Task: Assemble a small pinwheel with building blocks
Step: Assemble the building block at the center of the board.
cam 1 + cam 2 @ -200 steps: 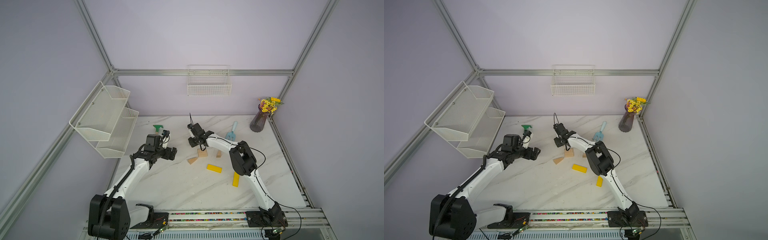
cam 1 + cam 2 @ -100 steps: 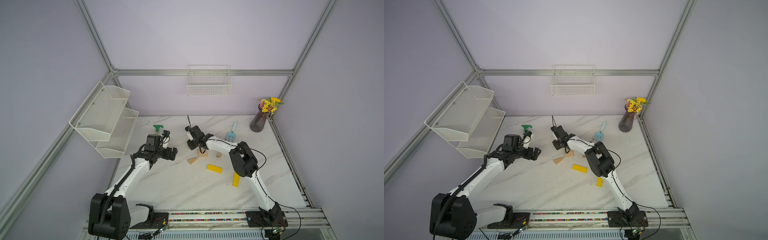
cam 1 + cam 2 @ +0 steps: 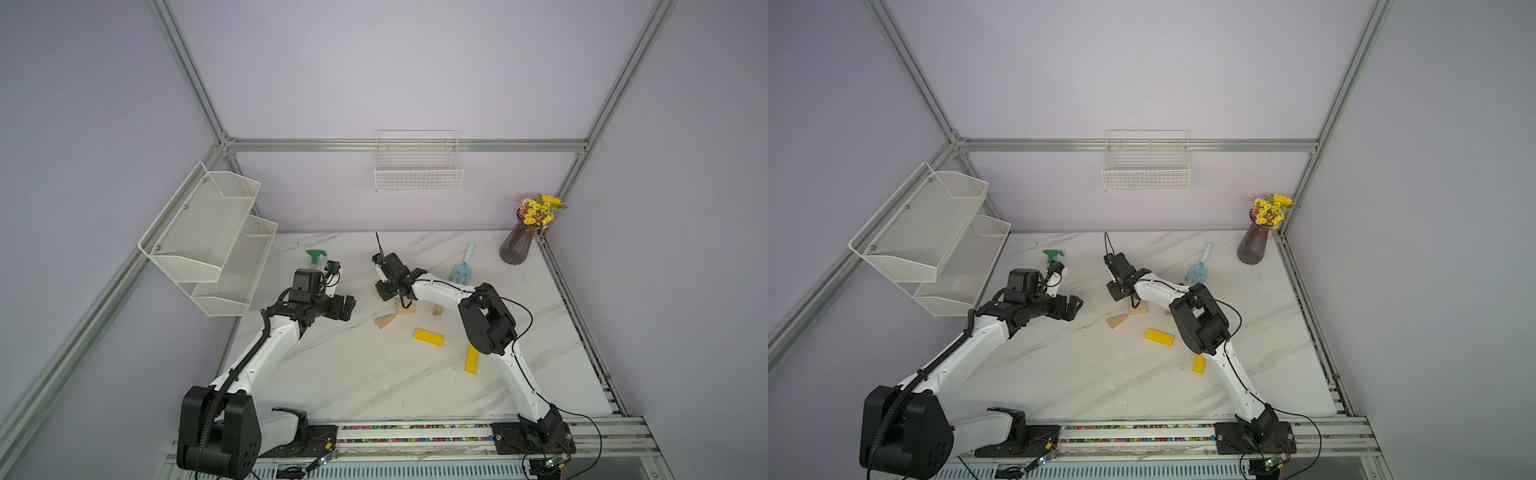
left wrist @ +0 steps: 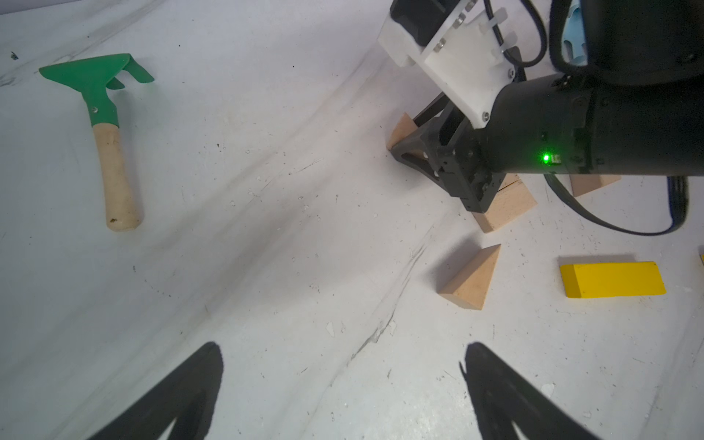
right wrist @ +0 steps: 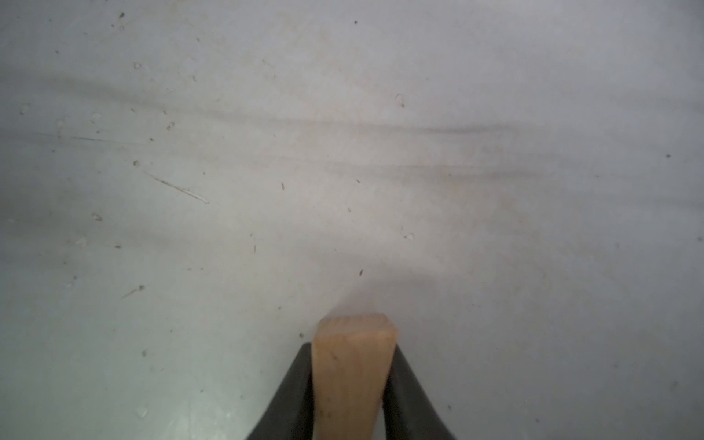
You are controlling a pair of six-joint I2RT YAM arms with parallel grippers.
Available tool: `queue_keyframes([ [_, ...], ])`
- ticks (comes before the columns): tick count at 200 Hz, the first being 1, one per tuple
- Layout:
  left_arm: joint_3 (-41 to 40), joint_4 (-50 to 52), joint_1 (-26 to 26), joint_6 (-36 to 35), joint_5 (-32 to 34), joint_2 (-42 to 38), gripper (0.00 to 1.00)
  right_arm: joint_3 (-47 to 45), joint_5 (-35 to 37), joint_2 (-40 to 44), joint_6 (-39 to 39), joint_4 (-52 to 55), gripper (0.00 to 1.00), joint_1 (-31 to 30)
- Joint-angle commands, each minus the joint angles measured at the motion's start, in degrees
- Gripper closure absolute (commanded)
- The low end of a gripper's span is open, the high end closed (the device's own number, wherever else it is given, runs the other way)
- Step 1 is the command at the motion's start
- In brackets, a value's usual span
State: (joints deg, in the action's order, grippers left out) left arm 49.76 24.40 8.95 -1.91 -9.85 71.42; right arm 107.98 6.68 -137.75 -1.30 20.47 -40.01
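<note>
The building blocks lie loose mid-table, and no assembled pinwheel is in view. My right gripper [image 3: 392,296] [image 5: 351,344] is shut on a pale wood wedge [image 5: 352,365] [image 4: 400,133], low over the marble. I cannot tell whether the wedge touches the table. Beside it sits a wood block [image 3: 405,308] [image 4: 506,207]. A loose wedge [image 3: 385,321] [image 4: 470,280] and another wood piece [image 3: 437,309] lie close by. Two yellow bars [image 3: 428,337] [image 3: 471,359] lie nearer the front. My left gripper [image 3: 347,309] [image 4: 343,354] hovers open and empty to the left of the blocks.
A green rake [image 3: 316,257] lies at the back left and a light blue fork [image 3: 462,268] at the back right. A vase of flowers [image 3: 517,245] fills the far right corner. A white mesh shelf [image 3: 208,237] overhangs the left edge, and a wire basket [image 3: 417,174] hangs on the back wall.
My right gripper has shifted slightly toward the front with the wood wedge in it. The left arm has stayed still.
</note>
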Motion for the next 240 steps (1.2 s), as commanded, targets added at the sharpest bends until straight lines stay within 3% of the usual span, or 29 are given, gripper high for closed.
queue_keyframes([
  [1, 0.08, -2.26, -0.48, 1.25, -0.88, 0.17, 0.00, -0.47, 1.41, -0.18, -1.03, 2.21, 0.68, 0.54],
  [46, 0.02, -2.30, -0.51, 1.28, -1.00, 0.24, 0.00, -1.23, 0.58, 0.21, -0.41, 2.30, 0.57, 1.07],
  [124, 0.29, -2.17, -0.50, 1.06, -1.81, 0.58, 0.00, -2.88, -1.34, 0.53, -0.23, 1.41, 0.62, 1.90],
  [172, 0.28, -2.17, -0.44, 1.03, -2.10, 0.61, 0.00, -5.25, -2.69, 2.27, 0.53, 0.64, 0.52, 2.75],
  [240, 0.31, -2.17, -0.43, 0.98, -2.23, 0.52, 0.00, -8.09, -4.47, 3.79, 0.84, -0.57, 0.50, 2.92],
])
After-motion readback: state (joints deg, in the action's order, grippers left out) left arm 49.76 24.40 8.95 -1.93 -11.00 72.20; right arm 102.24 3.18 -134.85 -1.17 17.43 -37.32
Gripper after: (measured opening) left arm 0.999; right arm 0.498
